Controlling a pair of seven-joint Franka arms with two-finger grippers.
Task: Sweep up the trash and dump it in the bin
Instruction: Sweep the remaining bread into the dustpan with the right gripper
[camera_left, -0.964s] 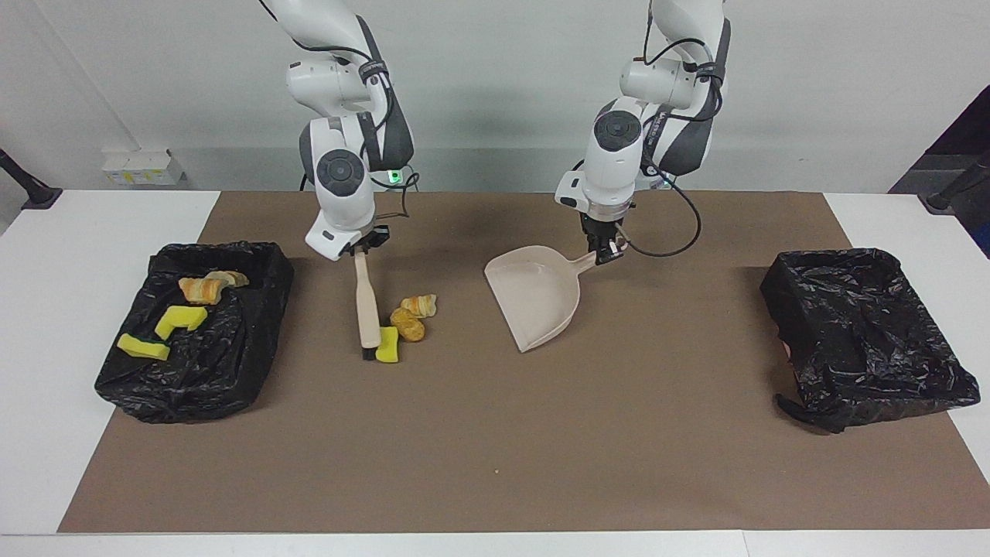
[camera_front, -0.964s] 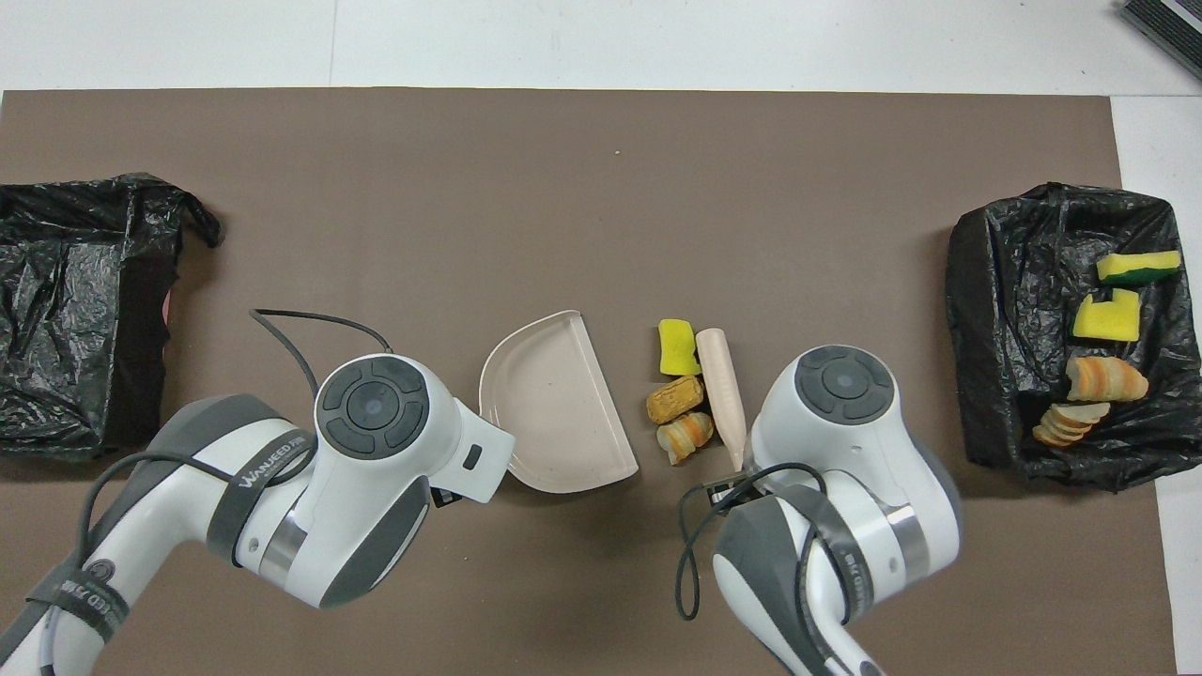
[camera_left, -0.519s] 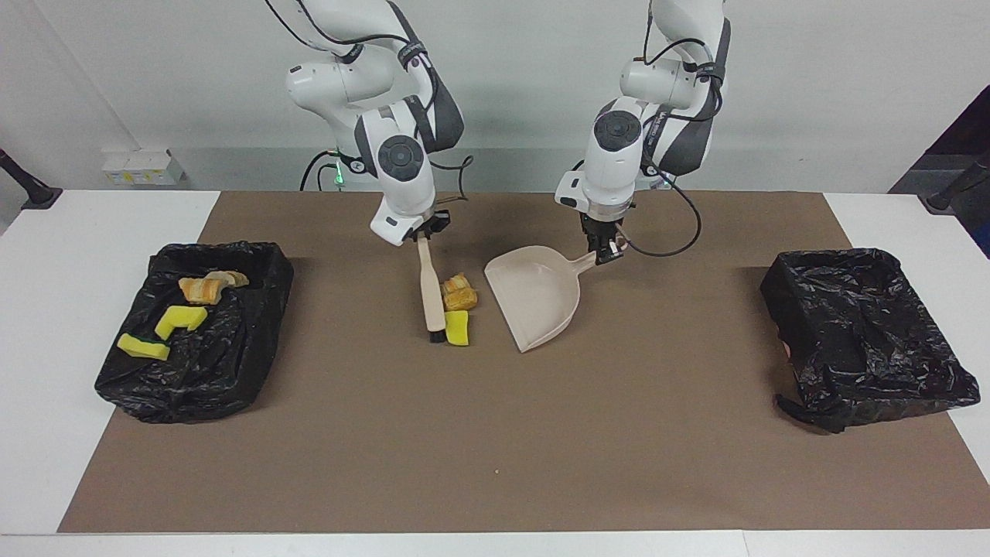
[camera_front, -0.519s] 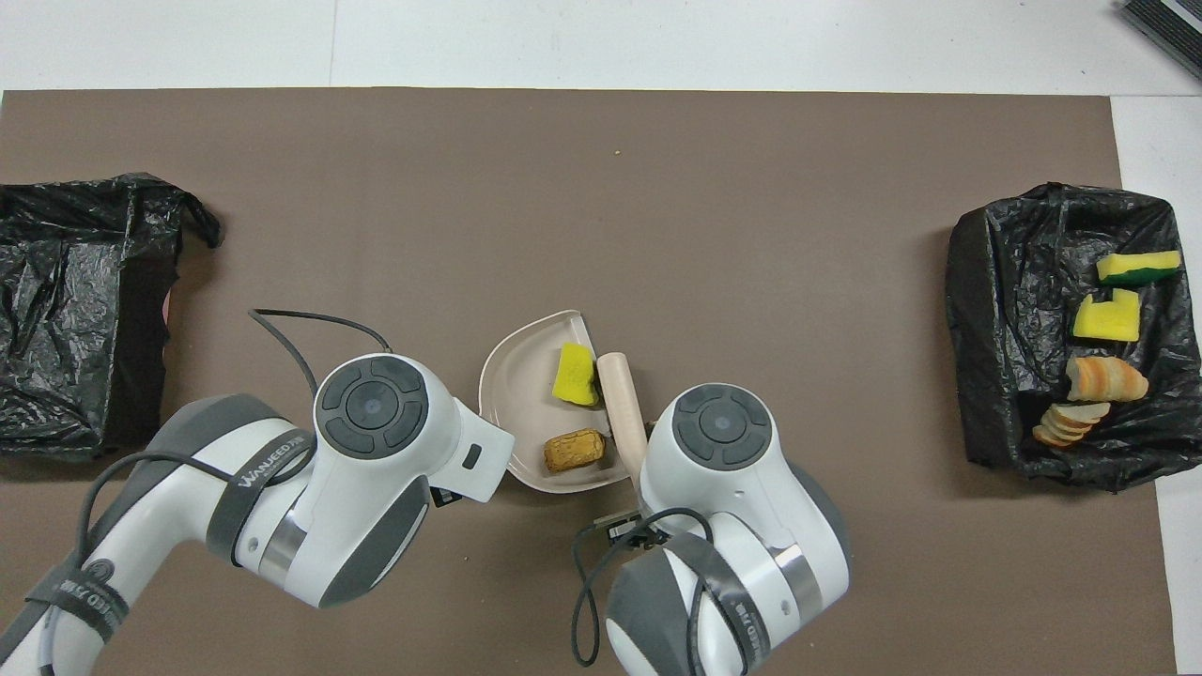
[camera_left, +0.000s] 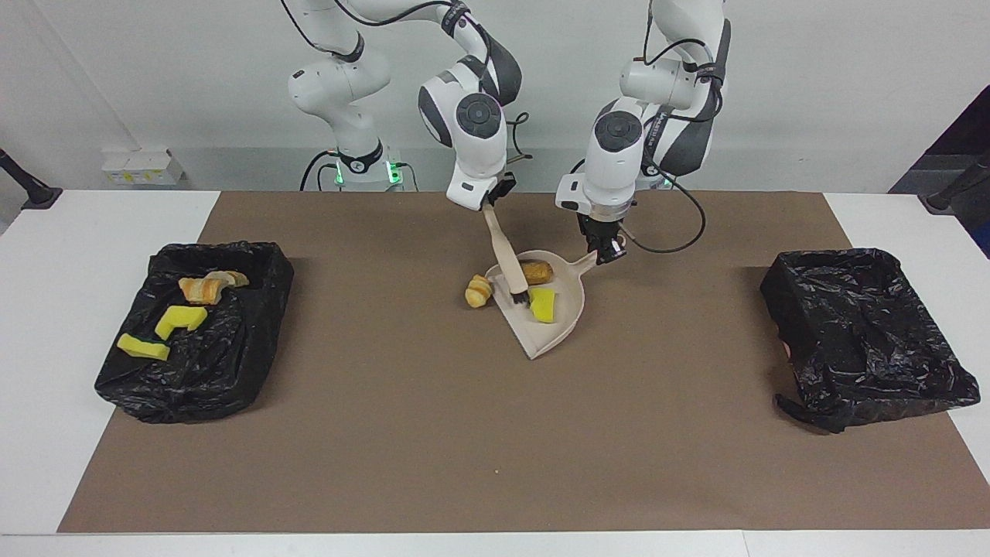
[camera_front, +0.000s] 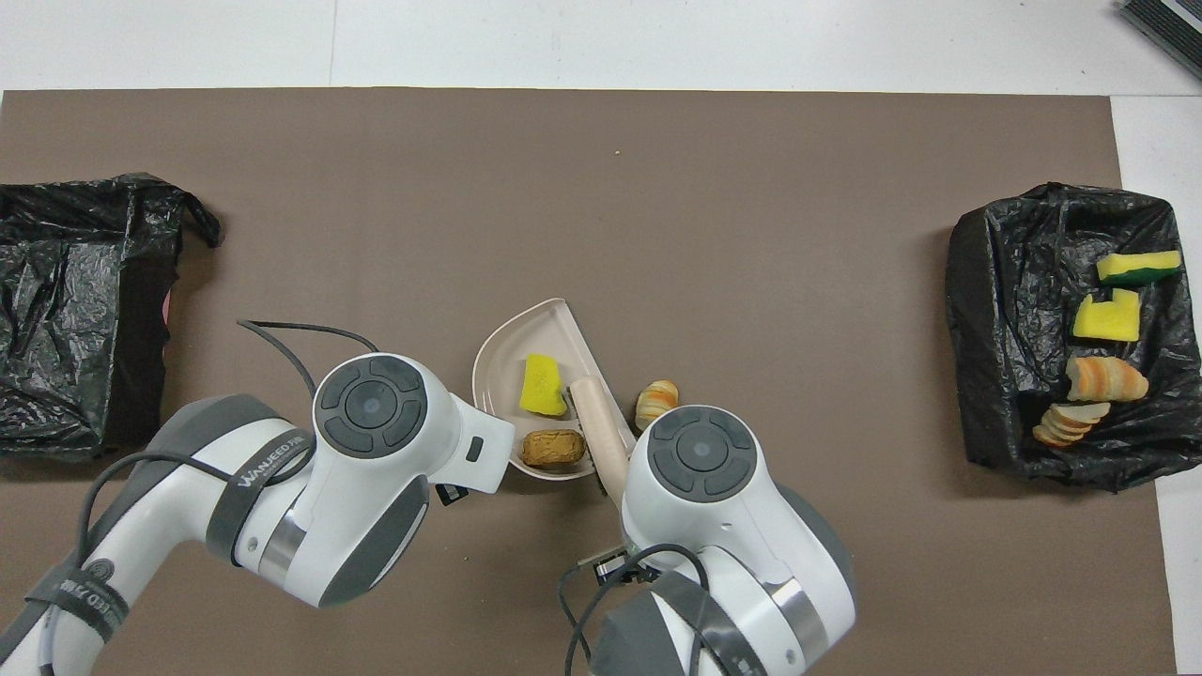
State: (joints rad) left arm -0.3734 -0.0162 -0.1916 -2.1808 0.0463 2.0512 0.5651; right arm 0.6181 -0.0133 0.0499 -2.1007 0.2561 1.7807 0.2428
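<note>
My right gripper [camera_left: 490, 207] is shut on the beige brush [camera_left: 504, 255], whose black bristles rest just inside the beige dustpan [camera_left: 551, 337]. My left gripper [camera_left: 607, 251] is shut on the dustpan's handle. In the pan lie a golden-brown chunk of trash [camera_left: 535, 271] and a yellow sponge piece [camera_left: 543, 305]. A striped bread chunk [camera_left: 478, 291] lies on the mat just outside the pan's open edge, toward the right arm's end. In the overhead view the pan [camera_front: 512, 352], sponge [camera_front: 542, 385], brown chunk [camera_front: 552, 449], bread chunk [camera_front: 656, 404] and brush handle [camera_front: 601, 432] show; both grippers are hidden under the arms.
A black-lined bin [camera_left: 232, 363] at the right arm's end holds two yellow sponge pieces [camera_left: 182, 317] and two bread pieces [camera_left: 201, 288]; it also shows in the overhead view [camera_front: 995, 310]. A second black-lined bin [camera_left: 851, 325] stands at the left arm's end.
My right arm has swept the brush toward the dustpan. The yellow sponge and the brown chunk went into the pan; the striped bread chunk stayed outside. The pan shifted slightly.
</note>
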